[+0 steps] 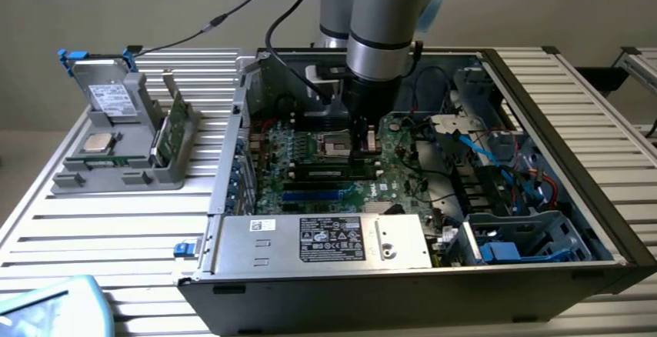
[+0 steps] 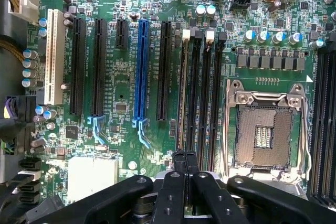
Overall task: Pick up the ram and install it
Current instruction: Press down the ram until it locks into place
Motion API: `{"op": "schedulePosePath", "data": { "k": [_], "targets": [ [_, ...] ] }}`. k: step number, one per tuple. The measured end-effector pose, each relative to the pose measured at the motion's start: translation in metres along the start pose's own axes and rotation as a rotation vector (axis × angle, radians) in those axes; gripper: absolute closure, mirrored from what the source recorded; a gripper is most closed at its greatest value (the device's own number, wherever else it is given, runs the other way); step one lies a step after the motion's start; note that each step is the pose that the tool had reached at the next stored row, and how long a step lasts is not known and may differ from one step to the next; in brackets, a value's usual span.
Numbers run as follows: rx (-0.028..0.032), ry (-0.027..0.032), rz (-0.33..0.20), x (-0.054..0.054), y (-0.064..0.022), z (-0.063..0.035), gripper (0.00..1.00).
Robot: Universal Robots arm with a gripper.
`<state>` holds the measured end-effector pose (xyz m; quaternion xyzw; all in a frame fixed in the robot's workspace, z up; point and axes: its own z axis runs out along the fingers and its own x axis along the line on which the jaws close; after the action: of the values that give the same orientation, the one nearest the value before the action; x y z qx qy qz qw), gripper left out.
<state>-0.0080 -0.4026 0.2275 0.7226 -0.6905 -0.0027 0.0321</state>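
On the ribbed metal table [image 1: 123, 221] stands an open computer case [image 1: 575, 221], where the closed pincer [image 2: 185, 157] presses on the ram [image 1: 326, 172], seated in a motherboard [image 2: 126, 77] slot.

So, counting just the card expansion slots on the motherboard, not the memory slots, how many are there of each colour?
White slot: 1
Blue slot: 1
Black slots: 4 (three long, one short)
Total: 6
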Motion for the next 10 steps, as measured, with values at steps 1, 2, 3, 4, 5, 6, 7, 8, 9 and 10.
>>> {"op": "schedulePosePath", "data": {
  "k": [1, 2, 3, 4, 5, 6, 7, 8, 9, 10],
  "targets": [
    [0.0004, -0.0003, 0.0, 0.0, -0.0001, 0.0004, 0.89],
    [0.0005, -0.0001, 0.0, 0.0, 0.0, 0.0006, 0.89],
    [0.0006, 0.0002, 0.0, 0.0, 0.0, 0.0007, 0.89],
    [0.0006, 0.0003, 0.0, 0.0, 0.0, 0.0007, 0.89],
    [0.0007, 0.0004, 0.0, 0.0, 0.0, 0.0007, 0.89],
    [0.0007, 0.0003, 0.0, 0.0, 0.0, 0.0007, 0.89],
    [0.001, 0.0, 0.0, -0.0001, 0.0002, 0.0007, 0.89],
    [0.001, -0.001, 0.0, -0.0001, 0.0008, 0.0004, 0.89],
    [0.0012, -0.0031, 0.0, -0.0002, 0.0016, -0.0003, 0.89],
    [0.0014, -0.0044, 0.0, -0.0002, 0.0028, -0.0014, 0.89]
  ]
}}
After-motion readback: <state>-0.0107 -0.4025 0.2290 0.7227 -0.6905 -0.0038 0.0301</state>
